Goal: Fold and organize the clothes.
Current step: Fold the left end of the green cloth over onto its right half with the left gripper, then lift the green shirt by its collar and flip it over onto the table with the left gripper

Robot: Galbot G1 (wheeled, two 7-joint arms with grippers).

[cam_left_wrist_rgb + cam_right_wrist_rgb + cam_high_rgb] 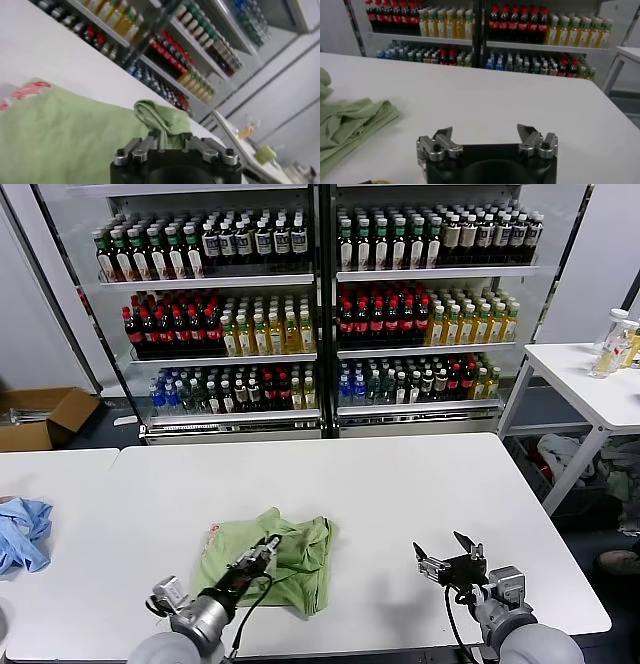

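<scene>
The light green short-sleeved cotton shirt (268,562) is lying crumpled in the lower centre of the head view, on the white table (400,484). The left gripper (268,546) is sitting over it and is clenching a raised fold of the cloth. The right gripper (447,556) is waiting at lower right with fingers spread, grasping nothing. The shirt is looking light, soft and floppy; I think an edge or a corner is giving the best hold

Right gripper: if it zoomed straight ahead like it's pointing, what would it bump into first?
Probably nothing soon: the open right gripper points across bare white table toward the drinks fridge. The shirt lies off to its left.
</scene>
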